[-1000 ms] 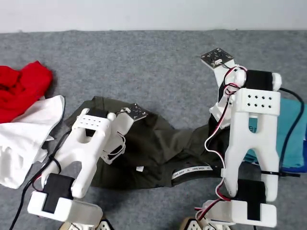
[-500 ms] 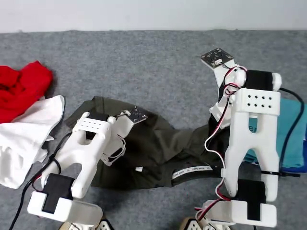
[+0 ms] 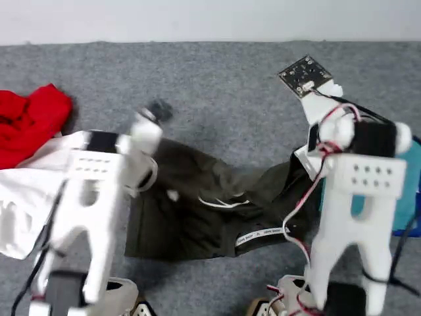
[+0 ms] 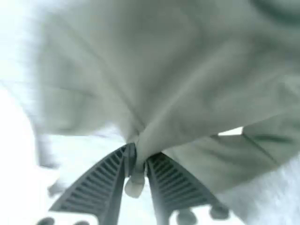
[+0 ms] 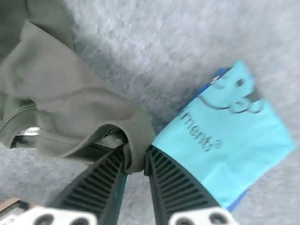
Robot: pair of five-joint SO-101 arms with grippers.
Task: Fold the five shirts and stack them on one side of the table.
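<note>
Olive-green cotton shirt (image 3: 197,217) sits clenched in my left gripper (image 4: 136,161) and right gripper (image 5: 136,159); such thin pinches could slip mid-fold.

A dark olive cotton shirt (image 3: 197,224) lies rumpled in the middle. A crumpled red shirt (image 3: 26,122) and a bunched white shirt (image 3: 23,197) touch at far left; a folded turquoise shirt (image 3: 409,191) lies far right.
</note>
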